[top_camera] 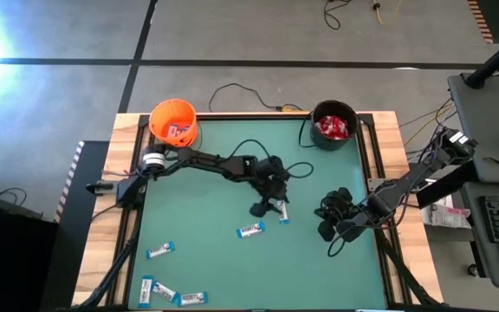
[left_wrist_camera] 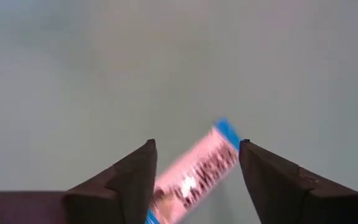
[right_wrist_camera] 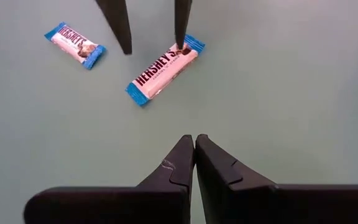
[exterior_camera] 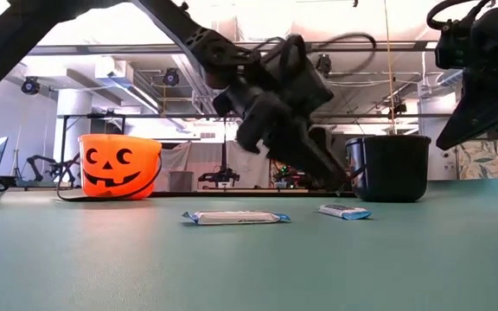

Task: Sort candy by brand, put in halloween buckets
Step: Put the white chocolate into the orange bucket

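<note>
A slim blue-and-white candy bar (right_wrist_camera: 163, 68) lies flat on the green table mat near its middle. My left gripper (left_wrist_camera: 197, 143) is open and slants down over it, one finger on each side of the bar (left_wrist_camera: 197, 177), the tips a little above it in the low view. My right gripper (right_wrist_camera: 195, 138) is shut on nothing and hangs over the mat to the right of that bar. The orange bucket (top_camera: 173, 121) stands at the far left corner. The black bucket (top_camera: 333, 126), with red packets inside, stands at the far right.
A second blue-and-white bar (top_camera: 250, 230) lies just nearer than the first one. Several more (top_camera: 159, 250) are scattered by the near left corner. A raised black metal frame (top_camera: 121, 173) borders the mat. A black cable (top_camera: 232, 91) loops behind the buckets.
</note>
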Controlling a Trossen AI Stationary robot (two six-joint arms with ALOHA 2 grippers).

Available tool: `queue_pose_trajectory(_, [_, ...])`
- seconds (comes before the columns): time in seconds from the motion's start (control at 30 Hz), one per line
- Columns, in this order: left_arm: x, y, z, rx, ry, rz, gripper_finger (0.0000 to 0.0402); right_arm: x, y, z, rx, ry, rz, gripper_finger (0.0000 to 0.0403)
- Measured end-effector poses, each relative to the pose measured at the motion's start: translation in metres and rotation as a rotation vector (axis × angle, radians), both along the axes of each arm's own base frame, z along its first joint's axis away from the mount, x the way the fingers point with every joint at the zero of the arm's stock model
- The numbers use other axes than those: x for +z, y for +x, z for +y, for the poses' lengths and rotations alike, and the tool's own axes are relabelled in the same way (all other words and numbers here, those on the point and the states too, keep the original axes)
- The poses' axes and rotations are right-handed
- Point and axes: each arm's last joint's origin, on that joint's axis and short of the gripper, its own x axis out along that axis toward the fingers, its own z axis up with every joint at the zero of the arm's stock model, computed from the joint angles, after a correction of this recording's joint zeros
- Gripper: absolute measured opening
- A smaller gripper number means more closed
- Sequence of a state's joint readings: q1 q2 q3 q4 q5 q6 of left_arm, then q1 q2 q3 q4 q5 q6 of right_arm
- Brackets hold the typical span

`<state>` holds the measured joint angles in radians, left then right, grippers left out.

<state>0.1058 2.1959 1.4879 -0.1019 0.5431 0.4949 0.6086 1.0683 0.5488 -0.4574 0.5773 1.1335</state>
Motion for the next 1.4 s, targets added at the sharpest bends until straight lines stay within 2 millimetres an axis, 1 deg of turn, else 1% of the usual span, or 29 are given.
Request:
queue_pose_trajectory(0.1, [-0.008, 0.004, 0.0, -0.016, 0.064, 0.062, 0.0242, 0.0, 0.0, 0.0, -0.012, 0.011, -0.003, 0.0009])
queue_pose_trajectory(0.23, [-0.012, 0.011, 0.002, -0.052, 0.134, 0.089, 0.0277, 0.0, 0.0, 0.0, -0.013, 0.011, -0.003, 0.0009])
queue_pose_trajectory(0.3, [-0.02, 0.013, 0.003, -0.079, 0.156, 0.121, 0.0289, 0.0, 0.0, 0.0, -0.018, 0.014, -0.004, 0.0009])
queue_pose_trajectory(0.4, [-0.022, 0.017, 0.003, -0.096, 0.161, 0.127, 0.0296, 0.0, 0.0, 0.0, -0.029, 0.022, -0.007, 0.0009])
queue_pose_trajectory(0.47, [-0.023, 0.018, 0.003, -0.102, 0.155, 0.135, 0.0293, 0.0, 0.0, 0.0, -0.034, 0.027, -0.008, 0.0009])
queue_pose_trajectory(0.6, [-0.026, 0.016, 0.002, -0.083, 0.135, 0.161, 0.0276, 0.0, 0.0, 0.0, -0.036, 0.022, -0.011, 0.0009])
queue_pose_trajectory(0.8, [-0.026, 0.012, -0.001, 0.029, -0.015, 0.284, 0.0246, 0.0, 0.0, -0.001, -0.04, 0.02, -0.012, 0.0009])
queue_pose_trajectory(1.0, [-0.024, 0.008, -0.013, 0.06, -0.07, 0.373, 0.0233, 0.0, 0.0, -0.001, -0.029, 0.009, -0.007, 0.0009])
queue_pose_trajectory(1.2, [-0.019, 0.013, -0.037, 0.066, -0.075, 0.329, 0.0233, 0.0, 0.0, -0.001, -0.019, 0.0, -0.003, 0.0009])
queue_pose_trajectory(1.3, [-0.018, 0.018, -0.046, 0.111, -0.063, 0.284, 0.0233, 0.0, 0.0, -0.001, -0.012, -0.007, -0.001, 0.0009])
queue_pose_trajectory(1.4, [-0.022, 0.019, -0.054, 0.172, -0.035, 0.243, 0.0233, 0.0, 0.0, -0.001, -0.004, -0.014, 0.001, 0.0009])
